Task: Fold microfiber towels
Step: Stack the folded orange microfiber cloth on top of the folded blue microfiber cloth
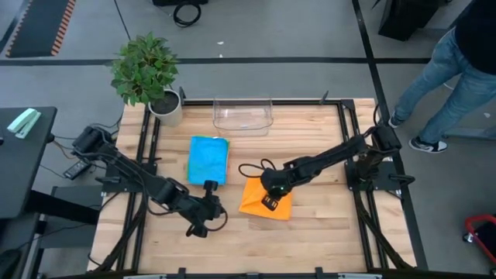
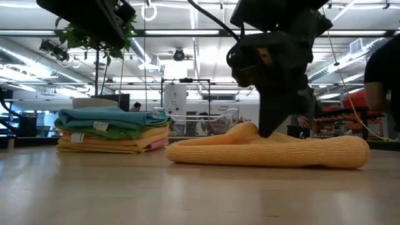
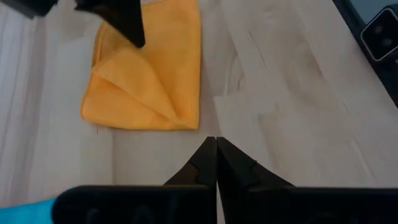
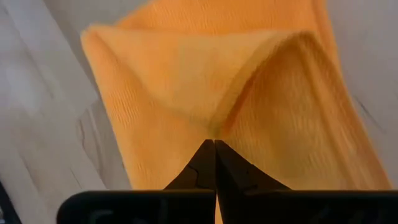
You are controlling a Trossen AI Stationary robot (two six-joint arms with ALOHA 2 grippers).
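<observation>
An orange towel [image 1: 263, 203] lies folded on the table right of the middle; it also shows in the low view [image 2: 269, 152]. My right gripper [image 1: 271, 195] stands over it, pointing down, shut on it [image 4: 214, 144]. A stack of folded towels, blue on top [image 1: 208, 159], rests on the table to its left; green, yellow and pink layers show under it in the low view [image 2: 112, 131]. My left gripper [image 1: 211, 209] hangs shut and empty over bare wood [image 3: 216, 142], left of the orange towel [image 3: 146, 81]. My right gripper pinches a raised fold of the orange towel's upper layer [image 4: 214, 127] between its shut fingertips, coming from above. The cloth rises in ridges toward the fingertips [image 2: 247, 131]. The rest of the towel lies flat on the table.
A clear plastic bin [image 1: 242, 115] stands at the far edge, with a potted plant [image 1: 147, 74] at the far left corner. A black cable [image 1: 254, 167] loops beside my right arm. A person [image 1: 457, 70] stands beyond the table's far right corner. Bare wood lies toward the near edge.
</observation>
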